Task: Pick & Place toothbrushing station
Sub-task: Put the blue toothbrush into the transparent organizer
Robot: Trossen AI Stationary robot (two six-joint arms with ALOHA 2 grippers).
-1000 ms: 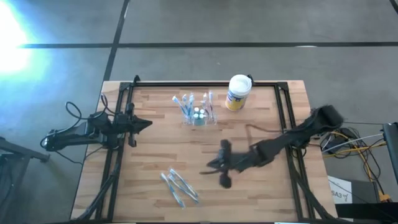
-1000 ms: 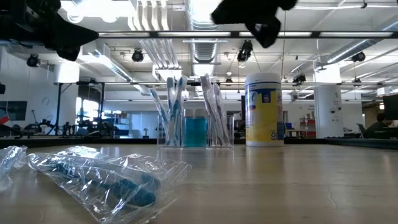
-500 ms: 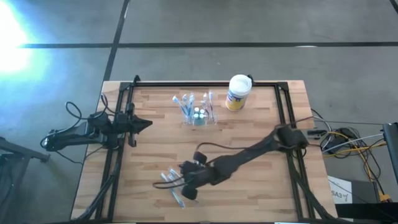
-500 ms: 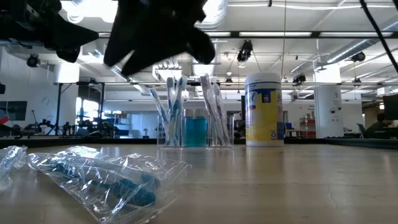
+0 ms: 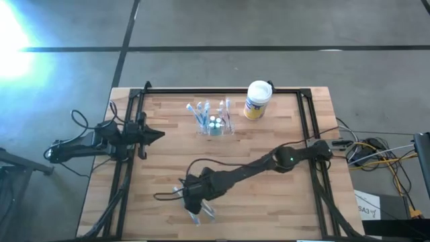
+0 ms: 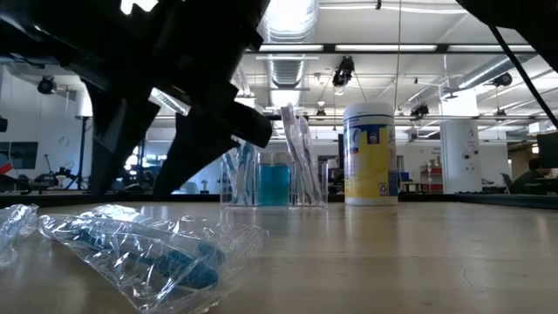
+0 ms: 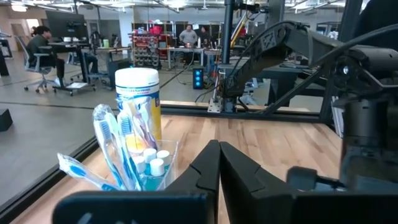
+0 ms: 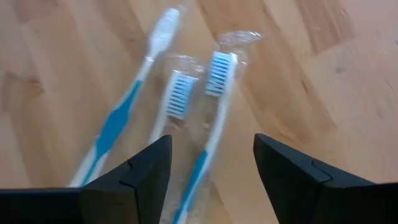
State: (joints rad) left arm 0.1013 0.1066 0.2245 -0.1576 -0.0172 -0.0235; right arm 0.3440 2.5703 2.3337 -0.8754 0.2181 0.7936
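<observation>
The right end effector (image 5: 193,195) has swung to the desk's (image 5: 282,202) seven o'clock, fingers spread over wrapped toothbrushes (image 8: 199,118), ready to grasp one for the toothbrushing station (image 5: 215,124); the left end effector (image 5: 153,134) waits clenched at nine o'clock.

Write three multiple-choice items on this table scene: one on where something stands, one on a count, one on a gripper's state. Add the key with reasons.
1. Where does the white canister stand relative to the clear toothbrush holder?
A. Beside it, near the table's far edge
B. Inside it
C. At the near edge, by the wrapped brushes

2. How many wrapped toothbrushes lie before the right gripper?
A. One
B. Three
C. Six

3. How do the right gripper's jaws stand?
A. Shut on a brush
B. Shut, empty
C. Open, over the brushes

Key: 1 A, the high view shows the two side by side at the far edge. 2 B, the right wrist view shows three brush heads. 3 C, that view shows a wide gap between the fingers, nothing held.
</observation>
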